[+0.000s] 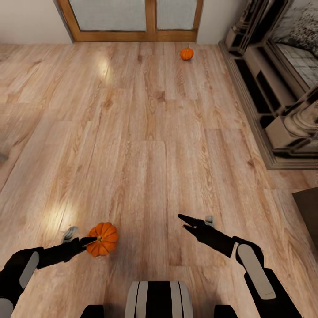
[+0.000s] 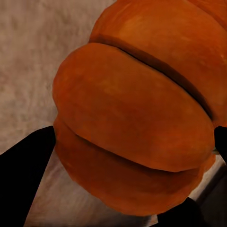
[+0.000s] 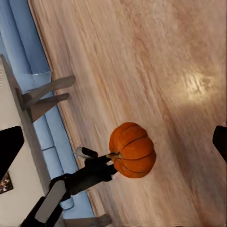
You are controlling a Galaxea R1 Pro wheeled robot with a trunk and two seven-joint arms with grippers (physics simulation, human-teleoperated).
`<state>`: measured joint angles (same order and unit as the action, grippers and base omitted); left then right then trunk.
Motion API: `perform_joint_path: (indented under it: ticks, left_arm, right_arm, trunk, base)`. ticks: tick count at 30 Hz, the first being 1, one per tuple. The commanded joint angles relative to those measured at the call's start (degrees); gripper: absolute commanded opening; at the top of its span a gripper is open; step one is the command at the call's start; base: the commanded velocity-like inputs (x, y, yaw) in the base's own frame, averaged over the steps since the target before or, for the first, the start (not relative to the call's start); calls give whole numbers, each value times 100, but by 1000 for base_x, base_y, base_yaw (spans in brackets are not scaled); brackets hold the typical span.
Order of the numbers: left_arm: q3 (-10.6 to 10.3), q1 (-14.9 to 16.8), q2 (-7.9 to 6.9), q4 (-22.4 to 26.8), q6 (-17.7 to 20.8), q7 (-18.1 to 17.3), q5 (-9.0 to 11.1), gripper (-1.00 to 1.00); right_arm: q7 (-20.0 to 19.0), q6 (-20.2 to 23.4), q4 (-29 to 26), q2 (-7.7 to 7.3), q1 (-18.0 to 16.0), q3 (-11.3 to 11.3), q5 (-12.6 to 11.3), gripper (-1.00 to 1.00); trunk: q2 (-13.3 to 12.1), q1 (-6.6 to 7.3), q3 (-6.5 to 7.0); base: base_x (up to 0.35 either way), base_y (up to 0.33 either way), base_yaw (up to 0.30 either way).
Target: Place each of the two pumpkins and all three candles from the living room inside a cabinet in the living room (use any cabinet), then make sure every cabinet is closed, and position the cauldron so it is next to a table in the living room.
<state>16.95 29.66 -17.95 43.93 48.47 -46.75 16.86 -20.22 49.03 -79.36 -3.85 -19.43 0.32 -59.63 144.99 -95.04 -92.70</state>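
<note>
My left gripper [image 1: 89,241] is shut on a bright-orange ribbed pumpkin [image 1: 103,239], holding it above the wooden floor at the lower left of the head view. Up close, the pumpkin [image 2: 137,118] sits between the dark fingertips [image 2: 23,175]. The right wrist view catches the same pumpkin [image 3: 132,150] at the tip of my left arm [image 3: 85,177]. A second pumpkin [image 1: 187,54] rests on the floor far ahead, near the door. My right gripper [image 1: 185,222] hangs open and empty at the lower right. The candles, the cabinet and the cauldron are out of view.
A wood-framed glass door [image 1: 132,20] closes the far wall. A stone fireplace surround [image 1: 274,101] runs along the right side. A dark furniture corner [image 1: 309,212] juts in at the right edge. Blue and white furniture [image 3: 28,94] stands beside my left arm.
</note>
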Motion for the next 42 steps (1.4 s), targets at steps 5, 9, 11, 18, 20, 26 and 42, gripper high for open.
perform_joint_path:
  ticks: [5,9,11,18,20,26,42]
  left_arm:
    - [1,-178,-84,1091,911,-51,18,-100]
    - [16,-396,-187,1678,1113,-254,61,-100]
    - [22,-459,-251,1832,1143,-462,64,-100]
    - [27,-518,-508,1944,1153,-1120,75,-100]
    - [29,-521,-531,1944,1153,-1303,68,-100]
    - [120,-523,-550,1900,1153,-1399,64,-100]
    - [173,-523,-540,1882,1153,-1412,65,-100]
  right_arm:
    - [55,192,-1,176,-15,1,7,100]
    - [60,223,-5,220,-17,2,21,100]
    - [61,217,-9,229,-17,3,30,100]
    - [18,236,-372,228,1,107,33,100]
    - [-6,238,-513,219,28,172,9,100]
    - [-36,206,-583,217,45,181,-4,100]
    - [-29,163,-590,226,53,158,10,100]
  trunk:
    - [-7,12,111]
    - [-12,23,200]
    - [-15,28,244]
    - [-24,46,399]
    - [-27,51,444]
    - [-35,67,577]
    - [-56,108,931]
  base:
    - [0,0,0]
    - [0,0,0]
    - [0,0,0]
    - [0,0,0]
    - [0,0,0]
    - [0,0,0]
    - [0,0,0]
